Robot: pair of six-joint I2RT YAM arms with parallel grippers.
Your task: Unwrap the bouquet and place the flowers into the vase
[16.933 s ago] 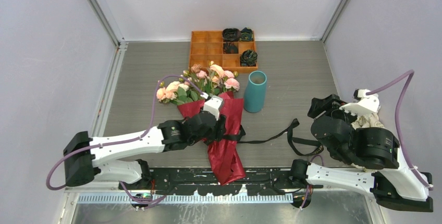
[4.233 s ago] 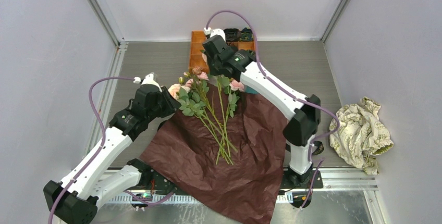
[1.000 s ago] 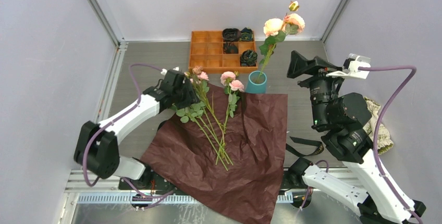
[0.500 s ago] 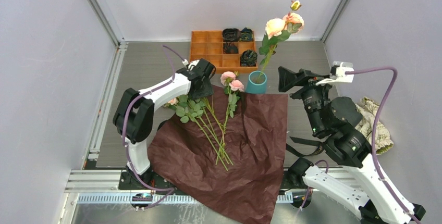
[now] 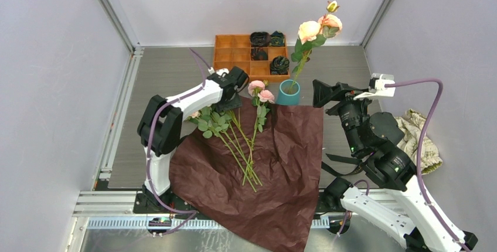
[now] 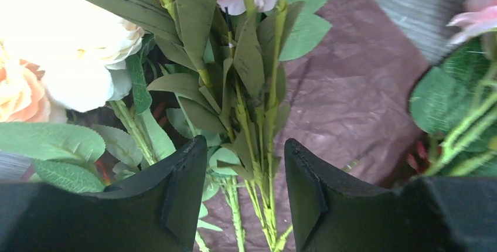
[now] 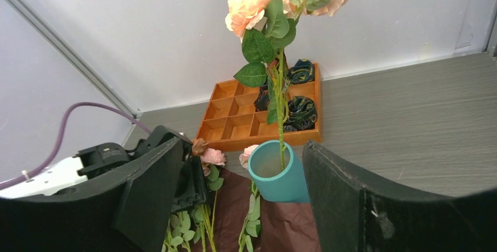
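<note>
Currently the left gripper (image 5: 236, 88) is held low over the loose flowers (image 5: 231, 124), which are laid across the opened dark red paper (image 5: 281, 170) spread from the middle of the worktop to its near edge. In the left wrist view its jaws are seen parted, with several green stems (image 6: 258, 146) between the fingers (image 6: 176, 199); nothing is clamped. The teal vase (image 5: 288, 92) is stood just past the paper's far edge, and one peach rose stem (image 5: 309, 29) is already set in it. The right gripper (image 5: 321, 92) is held wide open and empty just right of the vase. An orange tray (image 5: 225, 57) is set at the worktop's far edge, and a crumpled cloth (image 5: 431, 155) at its right edge.
</note>
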